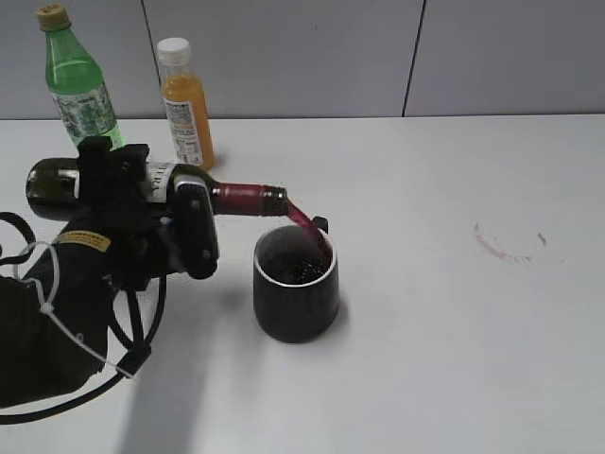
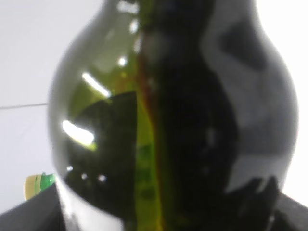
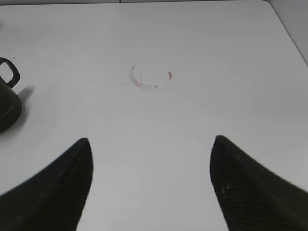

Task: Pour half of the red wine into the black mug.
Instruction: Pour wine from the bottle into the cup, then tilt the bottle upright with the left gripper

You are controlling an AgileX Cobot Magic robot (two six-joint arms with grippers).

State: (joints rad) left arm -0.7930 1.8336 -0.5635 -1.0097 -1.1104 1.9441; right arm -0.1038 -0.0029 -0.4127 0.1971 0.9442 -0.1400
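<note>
My left gripper [image 1: 156, 222] is shut on the red wine bottle [image 1: 52, 186], held on its side with the red foil neck [image 1: 248, 198] over the black mug [image 1: 296, 305]. A stream of red wine [image 1: 307, 227] runs from the mouth into the mug, which holds dark liquid. In the left wrist view the dark green glass of the bottle [image 2: 173, 120] fills the frame. My right gripper [image 3: 151, 166] is open and empty above the bare table; it is out of the exterior view. The mug's handle and side [image 3: 7, 94] show at the left edge of the right wrist view.
A green plastic bottle [image 1: 78, 80] and an orange juice bottle [image 1: 184, 102] with a white cap stand at the back left, just behind the wine bottle. A reddish ring stain [image 1: 515, 244] marks the white table [image 1: 454, 359] to the right; it also shows in the right wrist view [image 3: 151, 79].
</note>
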